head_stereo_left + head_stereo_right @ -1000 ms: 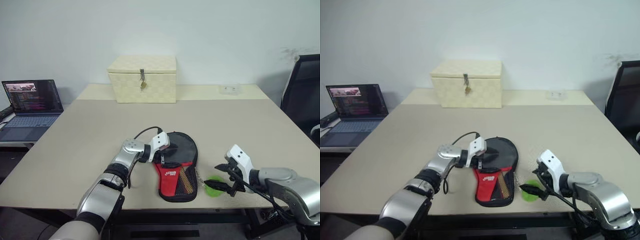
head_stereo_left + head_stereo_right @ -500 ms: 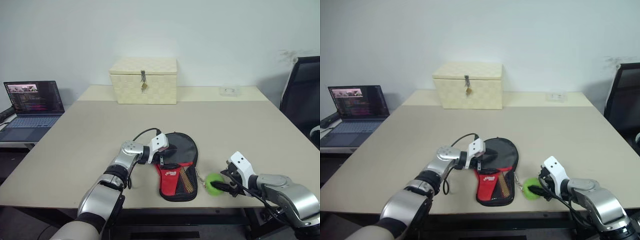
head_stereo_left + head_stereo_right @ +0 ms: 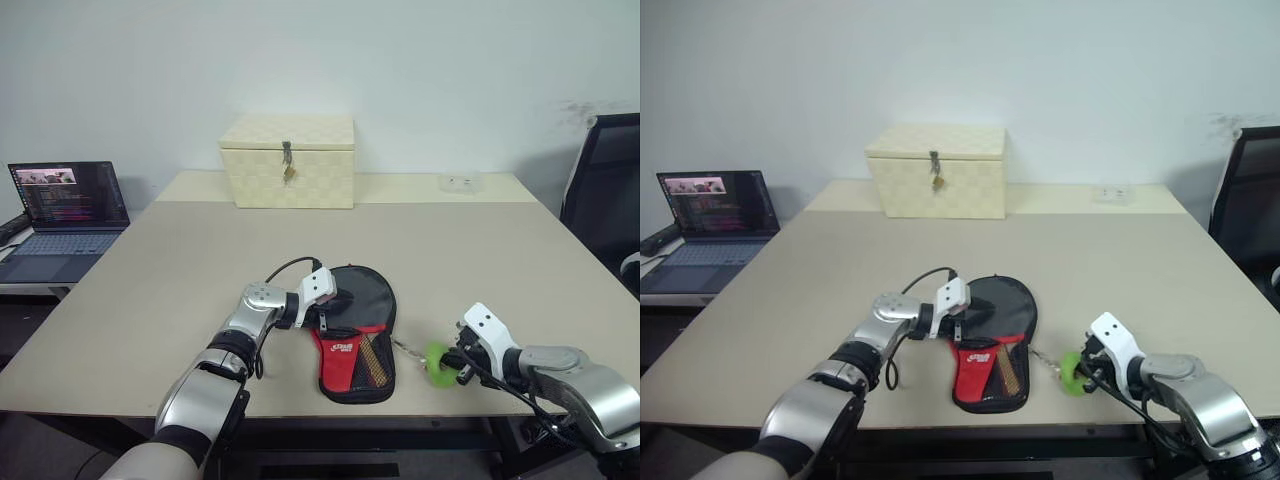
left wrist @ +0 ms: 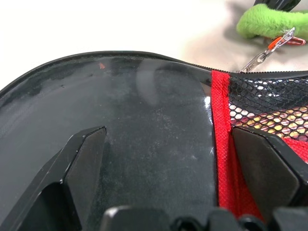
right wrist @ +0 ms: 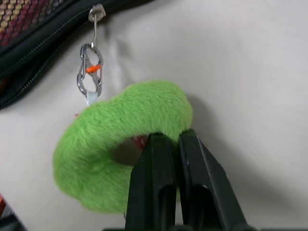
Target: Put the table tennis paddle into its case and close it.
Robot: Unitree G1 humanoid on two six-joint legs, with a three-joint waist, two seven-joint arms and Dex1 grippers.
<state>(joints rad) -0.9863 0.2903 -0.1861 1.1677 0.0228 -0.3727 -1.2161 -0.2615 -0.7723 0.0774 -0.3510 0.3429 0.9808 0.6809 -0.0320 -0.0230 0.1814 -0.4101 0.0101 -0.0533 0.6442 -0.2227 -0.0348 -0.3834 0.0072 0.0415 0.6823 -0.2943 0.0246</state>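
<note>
A white wall backs the beige counter (image 3: 180,270) that I'm working over. At its far edge, upper centre of the frame, sits a cream checkered box (image 3: 288,160), and a laptop (image 3: 62,215) is open at the far left. The case (image 3: 355,330) lies flat near the counter's front edge, lower centre, its black round end away from me and its red end toward me. I can't tell whether the paddle is inside. My left gripper (image 3: 333,308) rests on the black end, fingers (image 4: 82,166) spread wide over the fabric and gripping nothing. Lower right, my right gripper (image 3: 1087,375) has its fingers (image 5: 161,178) pinched tight on the fluffy green zipper tag (image 5: 125,139), which is clipped to the case's zip.
</note>
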